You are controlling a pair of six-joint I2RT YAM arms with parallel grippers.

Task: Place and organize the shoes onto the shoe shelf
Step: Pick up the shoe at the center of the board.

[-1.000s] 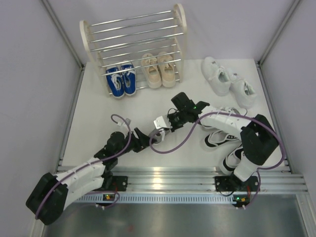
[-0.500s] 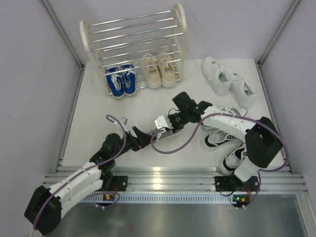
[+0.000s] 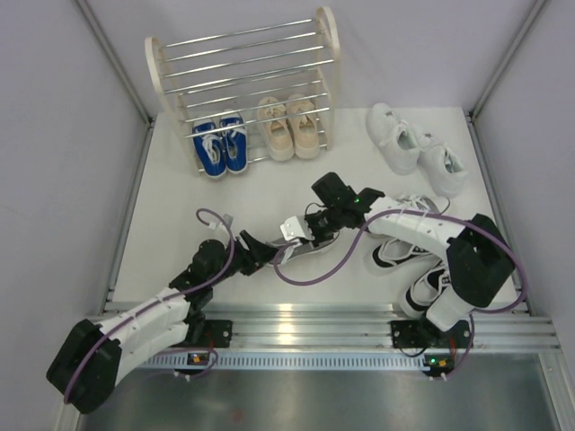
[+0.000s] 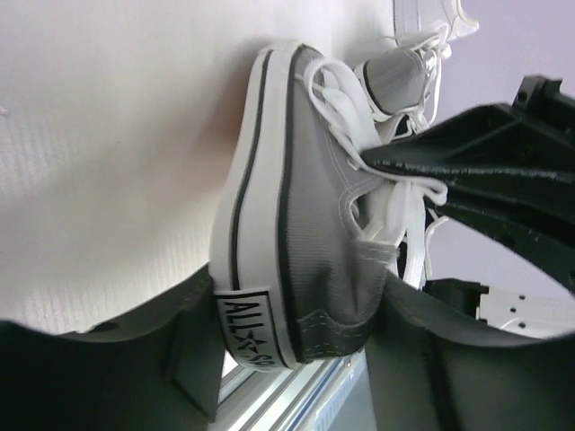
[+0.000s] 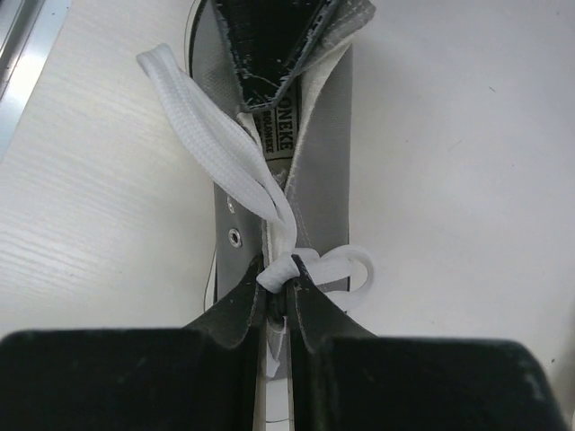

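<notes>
— White table (image 3: 171, 180), pale walls on three sides. Where is the grey shoe (image 4: 314, 224)?

— Mid-table, between both hands, well in front of the shoe shelf (image 3: 157, 76). Toe points away from the left wrist camera.

— Left hand (image 4: 301, 296)?

— Partly closed, clamped on the heel: one finger on the white sole by the label, the other on the grey upper.

— Right hand (image 5: 286, 287)?

— Fingers pressed together, pinching the white lace (image 5: 225, 153) at its knot, over the tongue.

— Is the shoe lifted?

— Yes; the sole is clear of the table.

— Arm poses?

— The left arm lies low, stretched diagonally from its base toward the centre. The right arm bends at the elbow near the table's right edge, its forearm reaching left, wrist angled down.

— Other shoes?

— Blue pair (image 3: 221, 146) and beige pair (image 3: 287, 126) sit side by side on the shelf's lowest rods. White pair (image 3: 415, 148) lies right of the shelf. Black-and-white shoes (image 3: 400, 251) lie under the right arm.
</notes>
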